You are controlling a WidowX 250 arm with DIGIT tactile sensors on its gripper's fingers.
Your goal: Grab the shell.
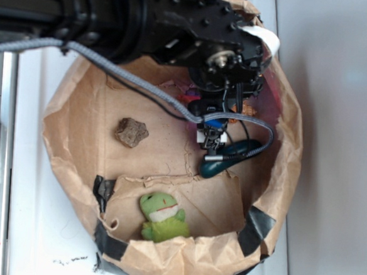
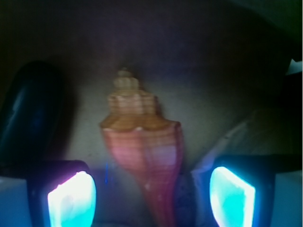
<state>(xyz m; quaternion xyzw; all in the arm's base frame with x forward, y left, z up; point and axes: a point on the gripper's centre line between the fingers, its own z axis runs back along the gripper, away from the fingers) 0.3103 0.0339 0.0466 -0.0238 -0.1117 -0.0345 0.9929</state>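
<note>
The shell (image 2: 144,156), glossy and ribbed, with a knobbed cream spire and a pink-orange body tapering to a long tail, was seen in the wrist view lying on the paper floor between the two glowing pads (image 2: 72,201) of the gripper (image 2: 151,198). The jaws were held apart, one on each side of the tail, and no contact with the shell could be made out. A smooth, dark oblong capsule (image 2: 31,118) lay just beside the shell. In the exterior view, the gripper (image 1: 211,142) was lowered inside a crumpled brown paper enclosure (image 1: 76,136) patched with black tape. A rough brown rock (image 1: 131,132) and a soft green plush frog (image 1: 163,216) lay well apart from it.
</note>
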